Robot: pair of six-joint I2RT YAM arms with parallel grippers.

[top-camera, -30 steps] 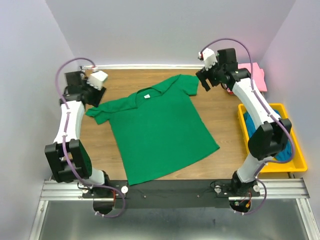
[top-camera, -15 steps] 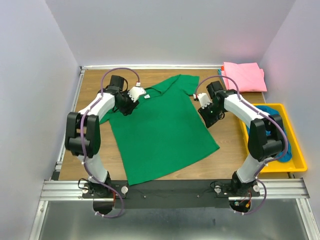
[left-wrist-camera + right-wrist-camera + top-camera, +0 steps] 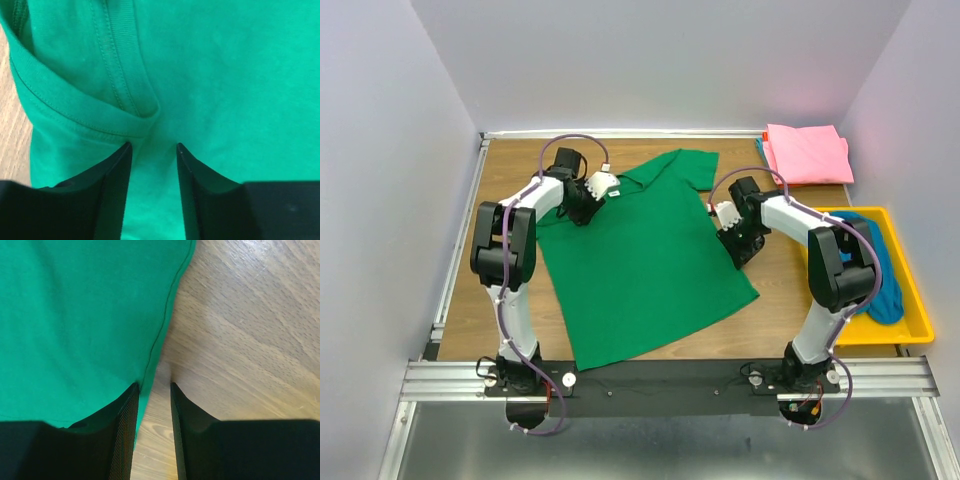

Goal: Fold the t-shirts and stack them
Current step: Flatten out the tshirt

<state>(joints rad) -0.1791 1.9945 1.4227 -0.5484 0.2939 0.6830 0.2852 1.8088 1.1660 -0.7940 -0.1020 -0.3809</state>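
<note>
The green t-shirt [image 3: 640, 260] lies spread flat on the desk [image 3: 770, 290], neck toward the far side and hem toward the arm bases. The left claw [image 3: 152, 146] rests on it at the neckline [image 3: 117, 50]. Its 2 fingers stand partly apart with flat green cloth showing in the gap, and the collar's curved fold is just ahead of the tips. The right claw [image 3: 154, 385] sits at the shirt's right side edge [image 3: 165, 325], also partly open. One finger is over the cloth and the other over bare wood, with nothing pinched between them.

There are at least 4 t-shirts: 1 green, 1 pink t-shirt [image 3: 807, 152] folded on top of a blue one at the far right corner, and 1 blue t-shirt [image 3: 890, 290] bunched in the 1 yellow tray [image 3: 918, 318] at the right edge.
</note>
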